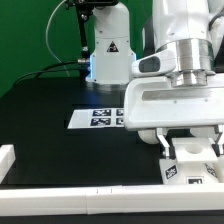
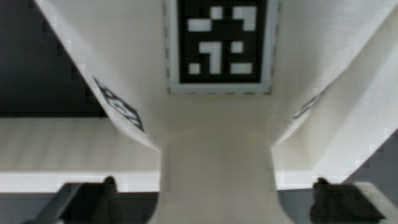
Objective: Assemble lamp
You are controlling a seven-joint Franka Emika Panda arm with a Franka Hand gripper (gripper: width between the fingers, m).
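A tapered white lamp part with black-and-white tags, by its shape the base (image 1: 190,168), stands near the table's front edge at the exterior view's right. My gripper (image 1: 190,148) is right above it. In the wrist view the base (image 2: 222,110) narrows toward my gripper (image 2: 214,192). Its narrow end lies between my two dark fingertips (image 2: 93,195), pressed on each side. The gripper is closed and holds the base. The lamp's shade is out of view.
The marker board (image 1: 100,117) lies on the black table behind the gripper. The robot's white body (image 1: 108,50) stands at the back. A raised white rim (image 1: 60,192) runs along the table's front and left edges, close to the base.
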